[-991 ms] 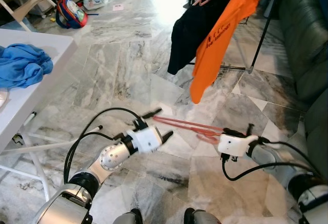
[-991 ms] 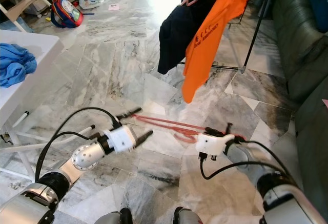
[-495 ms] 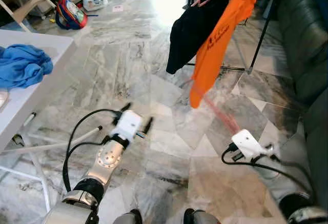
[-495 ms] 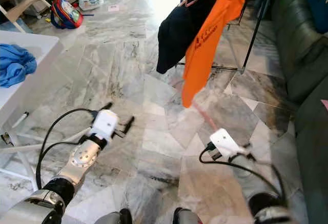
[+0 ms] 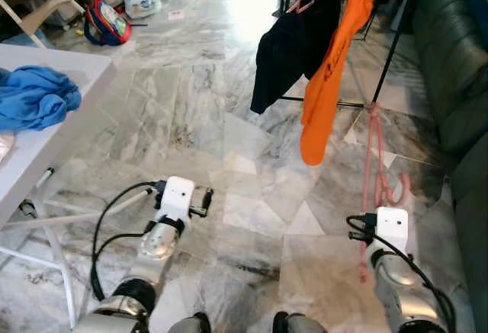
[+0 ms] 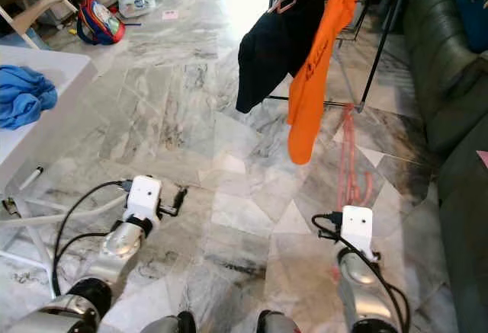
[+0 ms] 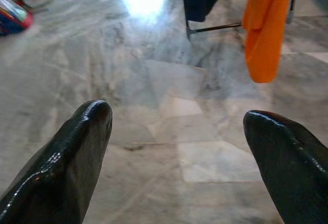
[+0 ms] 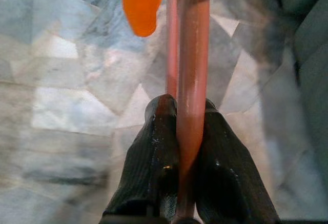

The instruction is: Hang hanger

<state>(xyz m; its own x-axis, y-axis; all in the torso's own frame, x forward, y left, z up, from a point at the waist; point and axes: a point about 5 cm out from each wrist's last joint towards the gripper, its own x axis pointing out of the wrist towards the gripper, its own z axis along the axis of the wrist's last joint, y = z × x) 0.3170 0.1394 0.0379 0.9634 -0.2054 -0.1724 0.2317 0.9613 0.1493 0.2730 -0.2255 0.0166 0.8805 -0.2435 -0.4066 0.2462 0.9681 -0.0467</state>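
Left edge: white table (image 5: 53,81) carrying a heap of blue cloth (image 5: 34,98); unchanged over the past second.

Left gripper (image 7: 177,131): fingers spread wide, holding nothing. A second ago it reached toward the free end of the hanger at mid-floor; it has since drawn back to the robot's left and now points forward over bare marble, well apart from the hanger.

Centre: black garment (image 5: 293,40) and orange shirt (image 5: 332,74) hanging side by side on the drying rack (image 5: 393,40).

Right gripper (image 8: 185,126): fingers pressed onto the pink hanger (image 5: 374,161), pinching it partway along its length. The hanger lay roughly level between the two arms a second ago; it now stands nearly upright in front of the right arm, its far end rising toward the rack's base.

Reading: the hanger is now carried one-handed and turned toward the rack. It is not yet hung; a lift to the rail beside the orange shirt appears to remain.
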